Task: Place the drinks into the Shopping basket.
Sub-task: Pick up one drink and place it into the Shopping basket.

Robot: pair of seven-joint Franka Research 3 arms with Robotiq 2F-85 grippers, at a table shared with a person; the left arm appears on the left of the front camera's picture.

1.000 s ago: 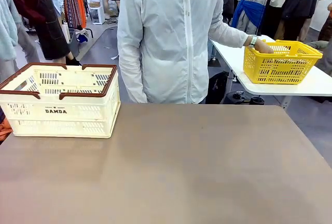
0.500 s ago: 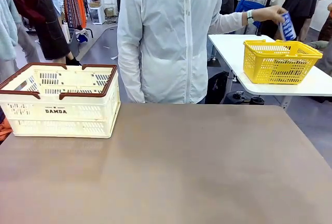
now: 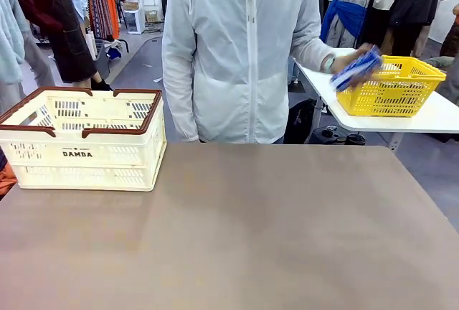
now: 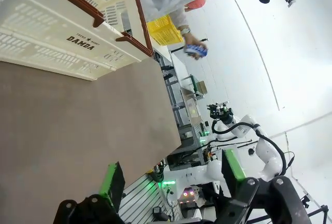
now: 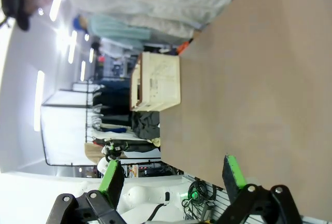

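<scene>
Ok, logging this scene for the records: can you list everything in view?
brown table: one, brown, foreground.
white side table: one, white, far right.
Shopping basket: one, cream-white with brown rim, on the brown table's left.
yellow basket: one, yellow, on the white side table.
blue can: one, blue, in the person's hand.
person: one, white jacket, across the table.
person's hand: one, holding the blue can by the yellow basket.
left gripper: one, black with green pads, open.
right gripper: one, black with green pads, open.
</scene>
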